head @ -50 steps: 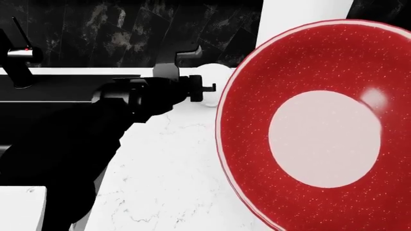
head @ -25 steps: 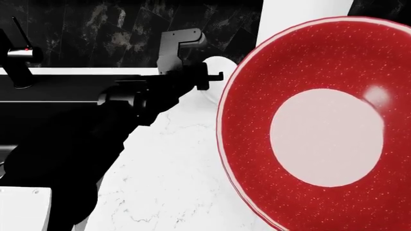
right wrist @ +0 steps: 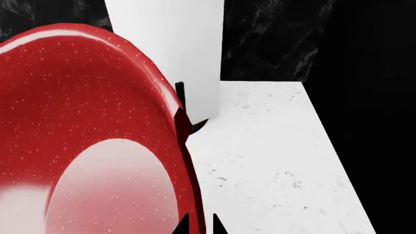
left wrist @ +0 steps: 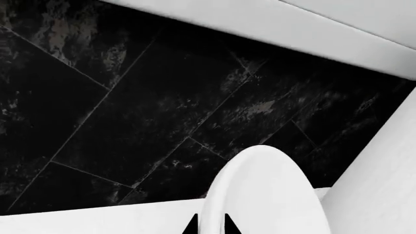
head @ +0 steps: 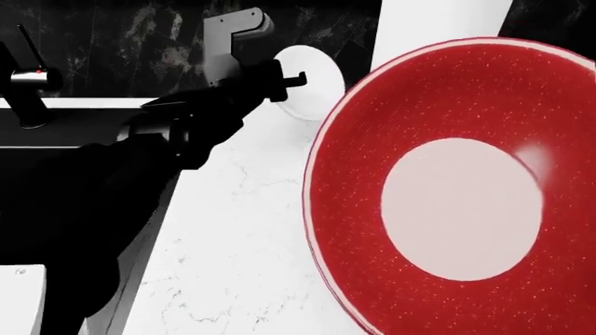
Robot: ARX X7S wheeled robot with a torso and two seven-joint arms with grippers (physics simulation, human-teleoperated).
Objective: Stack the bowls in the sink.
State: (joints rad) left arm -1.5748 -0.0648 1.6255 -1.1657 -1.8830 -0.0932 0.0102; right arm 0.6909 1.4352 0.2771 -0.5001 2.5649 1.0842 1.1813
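The large red speckled bowl [head: 465, 202] with a pale flat base fills the right of the head view, held up on edge close to the camera. My right gripper [right wrist: 198, 227] is shut on its rim [right wrist: 185, 161]. The small white bowl [head: 315, 82] is lifted above the counter at the back, held on edge by my left gripper [head: 287, 82], which is shut on its rim [left wrist: 211, 225]. In the left wrist view the white bowl [left wrist: 266, 195] stands before the dark tiled wall. The black sink [head: 75, 139] lies at the left, partly hidden behind my left arm.
A black faucet [head: 28, 84] stands at the sink's far left. White marble-look counter [head: 233, 244] runs between the sink and the red bowl. A white upright panel [head: 437, 24] stands at the back right. The dark tiled wall [head: 139, 42] closes the back.
My left gripper has risen and lifted the white bowl off the counter, up in front of the dark wall. The red bowl has shifted slightly lower and left.
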